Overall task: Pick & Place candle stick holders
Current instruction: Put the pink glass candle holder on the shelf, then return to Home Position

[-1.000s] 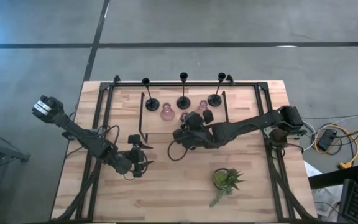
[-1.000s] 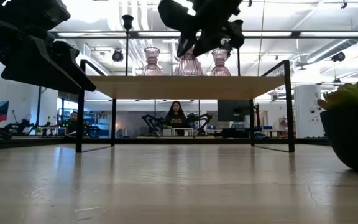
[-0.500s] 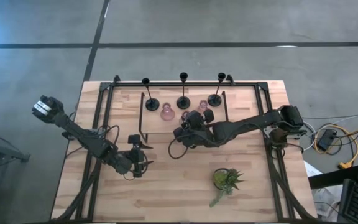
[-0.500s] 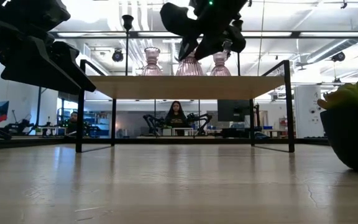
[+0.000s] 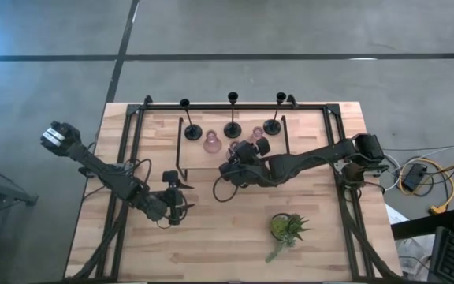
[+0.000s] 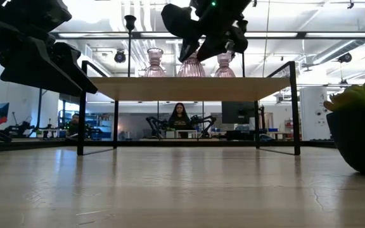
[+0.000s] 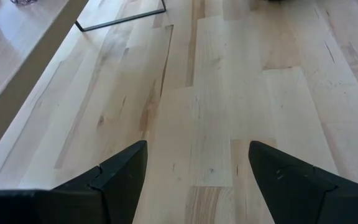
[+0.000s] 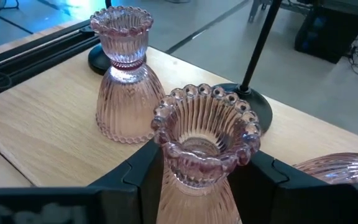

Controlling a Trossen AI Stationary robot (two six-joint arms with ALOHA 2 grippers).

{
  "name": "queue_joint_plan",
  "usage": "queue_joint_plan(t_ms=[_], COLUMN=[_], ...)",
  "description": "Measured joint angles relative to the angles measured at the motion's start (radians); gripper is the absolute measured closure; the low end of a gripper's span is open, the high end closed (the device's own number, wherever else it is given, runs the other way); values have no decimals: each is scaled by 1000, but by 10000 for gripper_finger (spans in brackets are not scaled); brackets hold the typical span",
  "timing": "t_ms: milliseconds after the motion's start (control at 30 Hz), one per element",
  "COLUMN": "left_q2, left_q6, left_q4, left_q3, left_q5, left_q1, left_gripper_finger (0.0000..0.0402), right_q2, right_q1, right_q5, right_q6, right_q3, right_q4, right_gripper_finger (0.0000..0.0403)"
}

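Note:
Three black stem holders [image 5: 232, 128] stand on their disc bases along the back of a raised wooden shelf [image 5: 203, 159]. Three pink glass holders stand on the shelf in front of them: the left one [image 8: 124, 93], the middle one [image 8: 204, 134] and the right one [image 8: 347, 168]. My right gripper [image 5: 247, 147] is at the middle pink holder [image 6: 191, 66] and part open around it. My left gripper [image 7: 197, 168] is open and empty over bare table, near the shelf's left front [image 5: 178, 201]. My right gripper has the middle pink holder's narrow neck [image 8: 174, 167], just under its beaded rim, between its two parted fingers [image 8: 143, 179]. The fingers come nearly level from the table's near side. The holder stands upright with its wide base on the shelf [image 6: 189, 87].
A green spiky plant in a dark pot [image 5: 286, 227] stands at the near right and fills the right edge of the low view [image 6: 360, 133]. The shelf's black metal legs [image 6: 80, 107] stand on the table. A person sits in the room behind.

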Motion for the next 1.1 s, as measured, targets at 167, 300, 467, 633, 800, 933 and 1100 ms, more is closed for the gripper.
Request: queue_joint_plan(t_ms=[167,300,467,633,800,933,1100], left_q2=[0,0,0,0,0,0,0], left_q6=[0,0,0,0,0,0,0], left_q4=[0,0,0,0,0,0,-1], left_q3=[0,0,0,0,0,0,0], left_q5=[0,0,-1,-1,-5,-5,-5], left_q1=[0,0,0,0,0,0,0], left_gripper_finger=[117,117,117,117,117,117,117], right_q2=[1,1,1,1,0,0,-2], right_q1=[0,-4,-13,-18,-18,-18,-18], right_q5=[-1,-2,-2,-11,-11,-8,2], right_q6=[-6,-8,-12,-13,-19,-40,-92], right_q3=[0,0,0,0,0,5,38], right_q4=[1,0,1,2,7,7,10], right_gripper_finger=[240,217,178,135,105,93,96])
